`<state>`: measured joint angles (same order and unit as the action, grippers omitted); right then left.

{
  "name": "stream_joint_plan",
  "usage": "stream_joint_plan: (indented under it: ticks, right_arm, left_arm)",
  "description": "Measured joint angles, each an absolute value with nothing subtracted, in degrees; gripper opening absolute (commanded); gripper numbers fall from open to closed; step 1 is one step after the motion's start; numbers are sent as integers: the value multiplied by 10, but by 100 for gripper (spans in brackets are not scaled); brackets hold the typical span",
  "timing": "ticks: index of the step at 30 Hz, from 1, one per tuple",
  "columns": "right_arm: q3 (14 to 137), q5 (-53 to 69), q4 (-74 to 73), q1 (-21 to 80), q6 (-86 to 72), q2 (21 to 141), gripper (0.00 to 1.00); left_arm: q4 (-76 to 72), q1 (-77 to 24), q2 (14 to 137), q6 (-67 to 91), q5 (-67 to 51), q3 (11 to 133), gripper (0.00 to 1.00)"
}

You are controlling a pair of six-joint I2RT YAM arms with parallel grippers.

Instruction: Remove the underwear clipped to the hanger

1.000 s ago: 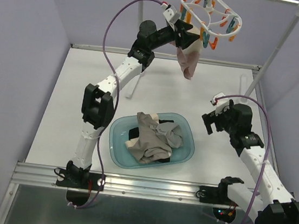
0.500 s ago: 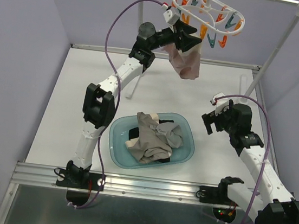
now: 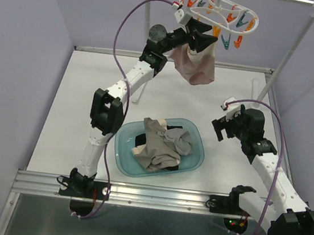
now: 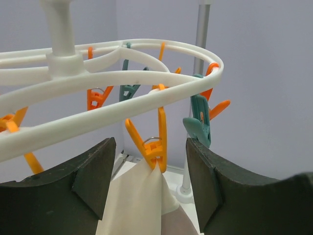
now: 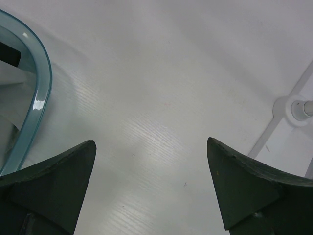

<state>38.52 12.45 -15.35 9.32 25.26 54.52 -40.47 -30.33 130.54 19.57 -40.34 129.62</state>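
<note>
Your left gripper (image 4: 149, 188) is open around the orange clip holding the pale pink cloth underwear (image 4: 139, 208) under the white plastic ring hanger (image 4: 98, 84). Next you should squeeze the clip to free the underwear. Your right gripper (image 5: 151, 164) is wide open and empty.

My left arm (image 3: 127, 85) reached up and away from its base, bent at the elbow, with the wrist lifted high at the far side. The left gripper (image 3: 203, 40) pointed right, its 2 dark fingers (image 4: 93, 171) held apart. My right arm (image 3: 268, 165) sat low, angled in toward the middle. The right gripper (image 3: 220, 128) faced downward, its 2 fingers (image 5: 54, 181) spread wide and holding nothing.
</note>
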Motion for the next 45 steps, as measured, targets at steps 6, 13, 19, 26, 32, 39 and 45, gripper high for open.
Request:
stream_joint_plan:
  ticks: [6, 13, 19, 26, 32, 39, 45]
  right_arm:
    - [385, 124, -154, 93, 253, 545, 100]
    - [385, 124, -154, 93, 253, 545, 100]
    - [385, 124, -154, 93, 253, 545, 100]
    - [385, 124, -154, 93, 253, 545, 100]
    - [385, 124, -154, 93, 253, 545, 100]
    - [385, 124, -154, 93, 253, 545, 100]
    - [385, 124, -154, 93, 253, 545, 100]
  left_arm:
    - [-408, -326, 1319, 181, -364, 1314, 67]
    - [-406, -345, 1331, 161, -306, 1314, 57]
    - [-405, -347, 1338, 154, -271, 1337, 38]
    - [-405, -348, 1339, 153, -260, 1342, 17]
    - [-405, -348, 1339, 154, -260, 1342, 6]
    - [-405, -348, 1339, 153, -261, 1342, 11]
    - [-402, -348, 1339, 138, -261, 1335, 11]
